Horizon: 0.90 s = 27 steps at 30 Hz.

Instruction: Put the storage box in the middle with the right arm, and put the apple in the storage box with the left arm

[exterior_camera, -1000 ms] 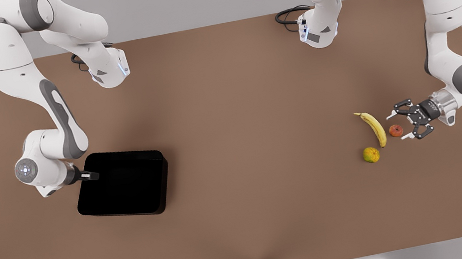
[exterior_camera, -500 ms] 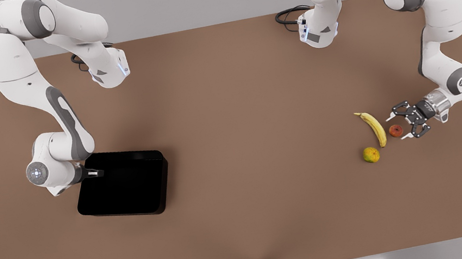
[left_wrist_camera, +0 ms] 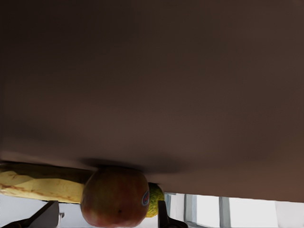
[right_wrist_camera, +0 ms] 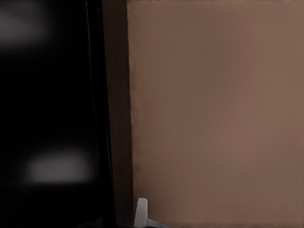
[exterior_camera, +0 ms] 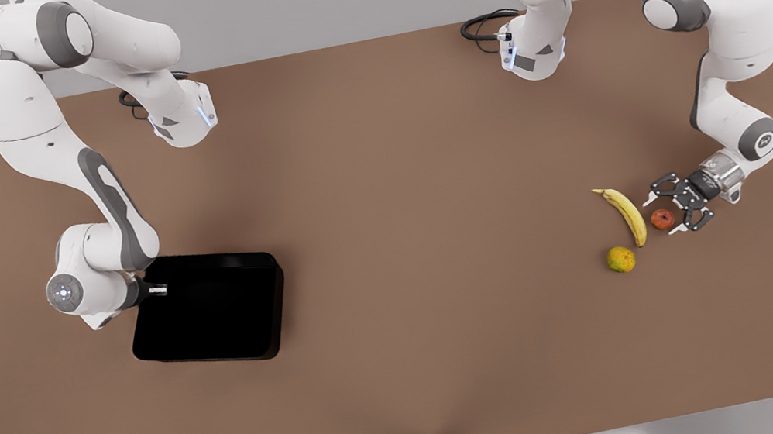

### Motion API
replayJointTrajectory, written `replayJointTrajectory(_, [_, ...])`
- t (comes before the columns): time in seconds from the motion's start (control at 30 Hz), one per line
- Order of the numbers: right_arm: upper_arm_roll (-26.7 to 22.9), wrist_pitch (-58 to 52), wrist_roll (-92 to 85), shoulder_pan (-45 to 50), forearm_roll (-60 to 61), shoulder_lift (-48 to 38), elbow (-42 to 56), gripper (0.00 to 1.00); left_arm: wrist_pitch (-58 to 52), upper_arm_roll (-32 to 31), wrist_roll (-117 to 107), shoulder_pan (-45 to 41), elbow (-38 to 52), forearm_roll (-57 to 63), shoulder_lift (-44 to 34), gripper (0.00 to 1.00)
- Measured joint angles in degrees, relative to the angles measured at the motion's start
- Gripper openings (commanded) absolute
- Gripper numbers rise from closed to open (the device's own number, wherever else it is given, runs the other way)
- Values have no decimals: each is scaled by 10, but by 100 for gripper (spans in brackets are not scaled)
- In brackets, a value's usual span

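Observation:
The storage box (exterior_camera: 210,309) is a glossy black tray on the table toward the front view's left. My right gripper (exterior_camera: 159,289) is at the wall on the box's left side, shut on that wall (right_wrist_camera: 102,118), with one pale fingertip (right_wrist_camera: 141,211) showing outside it. The small red-orange apple (exterior_camera: 662,219) lies on the table toward the front view's right. My left gripper (exterior_camera: 668,211) is low over the table and open, one finger on each side of the apple (left_wrist_camera: 114,197).
A yellow banana (exterior_camera: 626,212) lies just beside the apple, toward the table's middle, and a yellow-green round fruit (exterior_camera: 621,259) sits nearer the front edge. Bare brown table (exterior_camera: 422,242) spans the middle between box and fruits. Both arm bases stand at the far edge.
My left gripper has come down and in until its fingers flank the apple. The right gripper settled on the box wall, and the box has shifted slightly toward the front view's right.

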Motion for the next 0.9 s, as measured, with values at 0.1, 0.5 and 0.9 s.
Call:
replayJointTrajectory(0.1, [2,-4,0,1,-1,-1,6,24,0,0,0,0,-3,-7,4,85])
replayJointTrajectory(0.5, [14,-6,-16,10,-2,5,15,21,11,-3,-4,8,-4,-30,16,57])
replayJointTrajectory(0.9, [27,-42,-6,134,3,35,132,21,7,-6,-10,13,-10,-52,14,64])
